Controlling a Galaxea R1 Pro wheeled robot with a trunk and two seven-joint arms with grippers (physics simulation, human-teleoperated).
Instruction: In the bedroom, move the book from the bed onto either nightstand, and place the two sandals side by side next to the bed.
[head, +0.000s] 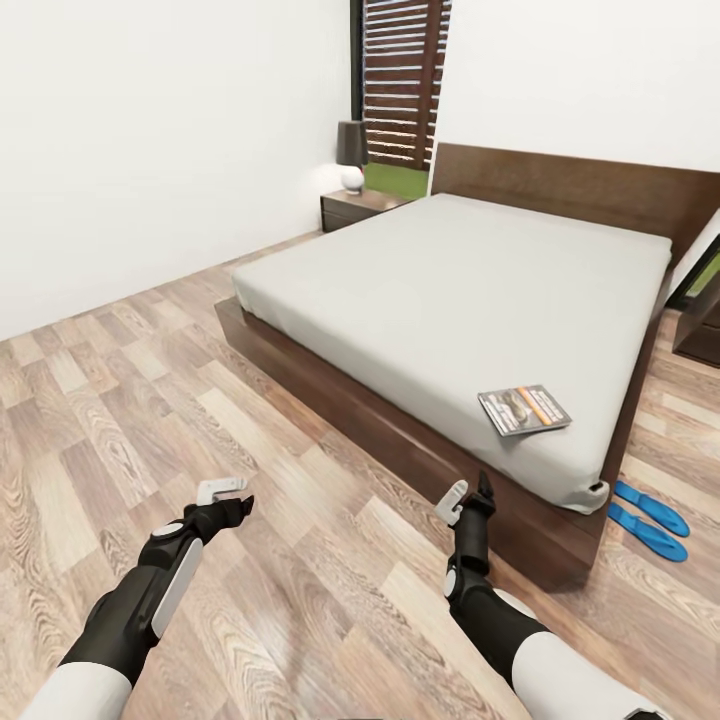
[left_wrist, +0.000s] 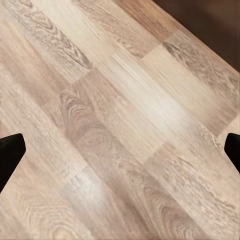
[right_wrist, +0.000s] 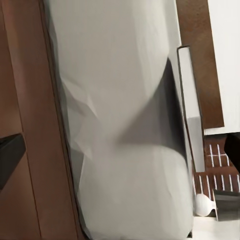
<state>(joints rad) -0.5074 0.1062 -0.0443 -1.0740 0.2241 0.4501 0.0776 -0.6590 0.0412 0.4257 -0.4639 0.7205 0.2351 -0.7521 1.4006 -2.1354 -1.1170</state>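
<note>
Book (head: 524, 409) at two o'clock near bed (head: 400, 420) edge, within reach; right gripper (head: 468, 497) and left gripper (head: 226, 494) spread wide, empty.

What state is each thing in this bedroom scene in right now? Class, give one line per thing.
book: lying flat on the mattress near the bed's foot corner.
bed: bare apart from the book.
two sandals: flat on the floor, side by side beside the bed.
nightstand: drawer shut, lamp on top.
left gripper: open, empty, over the floor.
right gripper: open, empty, near the bed frame.
</note>
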